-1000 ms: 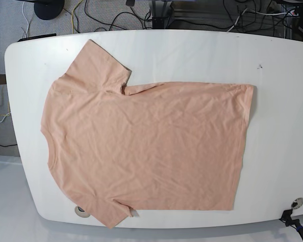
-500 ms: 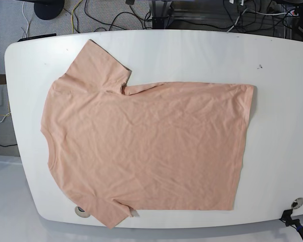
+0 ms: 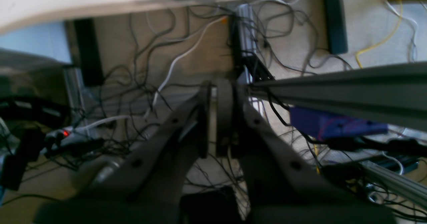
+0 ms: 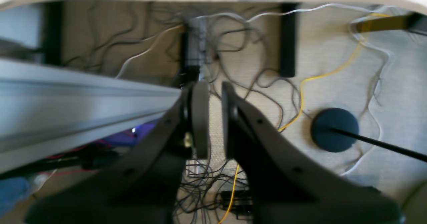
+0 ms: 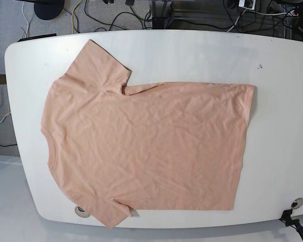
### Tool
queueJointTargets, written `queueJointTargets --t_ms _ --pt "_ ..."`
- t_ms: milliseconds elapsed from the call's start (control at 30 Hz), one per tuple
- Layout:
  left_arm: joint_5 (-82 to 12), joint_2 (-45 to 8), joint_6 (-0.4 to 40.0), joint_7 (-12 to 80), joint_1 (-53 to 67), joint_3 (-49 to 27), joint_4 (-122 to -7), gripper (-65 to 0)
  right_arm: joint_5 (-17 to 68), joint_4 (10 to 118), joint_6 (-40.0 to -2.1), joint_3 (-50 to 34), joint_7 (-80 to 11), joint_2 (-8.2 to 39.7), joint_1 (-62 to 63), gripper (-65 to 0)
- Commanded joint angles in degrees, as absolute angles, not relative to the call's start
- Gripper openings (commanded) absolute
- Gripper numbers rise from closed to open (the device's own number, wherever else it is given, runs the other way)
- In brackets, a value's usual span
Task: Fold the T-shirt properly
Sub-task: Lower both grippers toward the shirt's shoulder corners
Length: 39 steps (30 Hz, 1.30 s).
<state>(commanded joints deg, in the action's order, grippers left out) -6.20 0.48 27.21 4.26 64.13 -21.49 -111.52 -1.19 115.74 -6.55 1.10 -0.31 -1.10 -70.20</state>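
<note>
1. The T-shirt (image 5: 141, 146) lies flat and unfolded on the white tabletop (image 5: 202, 55), neck toward frame left, hem toward frame right. No print shows on the upward face.
2. Edges: the lower sleeve tip reaches the tabletop's near rim at lower left and partly covers a round grommet (image 5: 81, 210). The upper sleeve spreads toward the upper left, short of the far rim.
3. Open room: a wide bare band across the top of the tabletop and a bare strip along frame right, beyond the hem. Left and bottom margins are narrow.
4. The base view shows neither arm above the tabletop.
5. The left wrist view alone shows the left end effector (image 3: 213, 120): fingers nearly together, a thin gap, nothing between. Behind it lie floor cables (image 3: 143, 77) and a grey rail (image 3: 350, 87).
6. The right wrist view alone shows the right end effector (image 4: 215, 120): a narrow gap, nothing held, over carpet, a yellow cable (image 4: 320, 77) and a dark round base (image 4: 334, 130).
7. Neither wrist view shows the garment.
</note>
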Motion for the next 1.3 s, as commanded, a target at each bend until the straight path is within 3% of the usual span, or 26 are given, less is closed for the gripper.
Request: queueJointTargets --t_ms 300,633,767,900,1033,1233,1300 --pt "-9.01 0.84 34.42 4.26 54.02 -30.29 -111.52 -62.7 -1.19 115.82 -6.37 3.47 -0.22 -1.19 -62.64 -58.2" --pt "-8.84 -0.84 34.51 4.44 46.20 -31.16 -111.25 -62.6 -1.27 115.82 -6.20 1.89 -0.22 -1.10 -54.55 -58.1" --pt "-8.92 -0.84 34.68 11.03 42.33 -31.34 -111.25 -62.6 -1.10 115.82 -6.29 -2.33 -0.22 -1.19 -52.79 -58.1" --pt "-9.01 -0.84 38.37 13.14 40.31 -31.43 -111.25 -62.4 9.54 115.82 -6.64 -6.90 -0.31 -0.13 -51.82 -57.8" --pt "-8.92 -0.75 40.00 13.23 39.08 -31.34 -111.25 -61.6 21.85 115.74 -7.78 -9.54 -0.48 4.00 -51.65 -55.6" --pt "-9.10 -0.75 40.00 13.23 38.90 -31.25 -111.25 -34.9 39.52 115.74 -7.87 -10.86 -0.48 9.01 -52.00 -32.8" --pt "-10.68 -0.84 40.00 13.23 38.64 -31.25 -111.25 -32.0 45.76 115.56 -7.87 -10.86 -0.57 9.89 -52.09 -28.7"
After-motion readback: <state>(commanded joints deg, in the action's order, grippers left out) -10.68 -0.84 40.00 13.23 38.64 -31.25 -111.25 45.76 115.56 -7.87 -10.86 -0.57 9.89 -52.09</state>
